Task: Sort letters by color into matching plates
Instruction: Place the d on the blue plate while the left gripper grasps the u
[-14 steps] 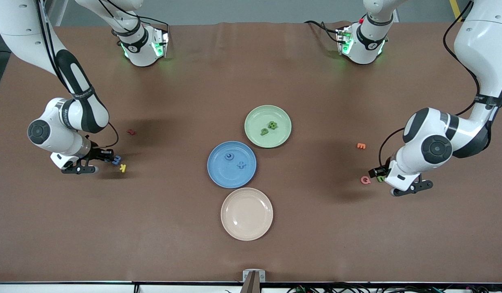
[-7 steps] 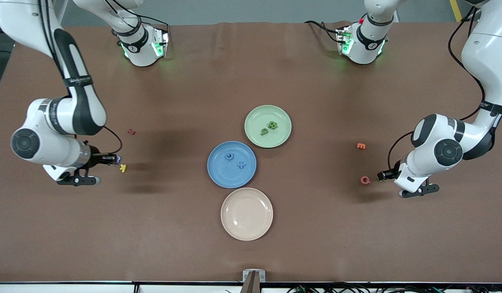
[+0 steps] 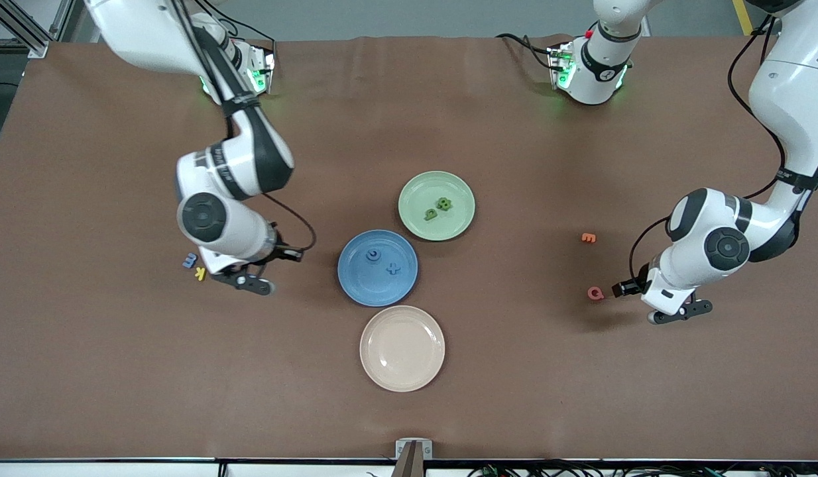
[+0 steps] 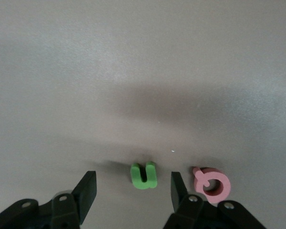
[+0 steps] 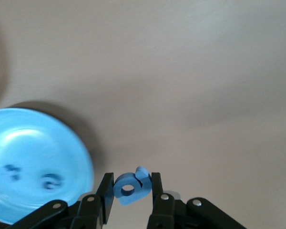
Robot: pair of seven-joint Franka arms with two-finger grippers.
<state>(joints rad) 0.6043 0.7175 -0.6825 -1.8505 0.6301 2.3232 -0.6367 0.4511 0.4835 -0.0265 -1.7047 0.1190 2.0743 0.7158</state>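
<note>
The right gripper (image 5: 129, 191) held a blue letter (image 5: 130, 188) clamped just beside the blue plate (image 3: 356, 288), needing release over it. The left gripper (image 4: 132, 193), open, straddled a green U (image 4: 144, 176) on the surface, ready to close.

The right hand (image 5: 131, 191) hangs in the air on a bent arm, its fingers (image 5: 106, 188) clamped on a small piece. The left hand (image 4: 132, 191) sits low over the worktop (image 3: 515, 371), wrist bent down, fingers spread apart.
</note>
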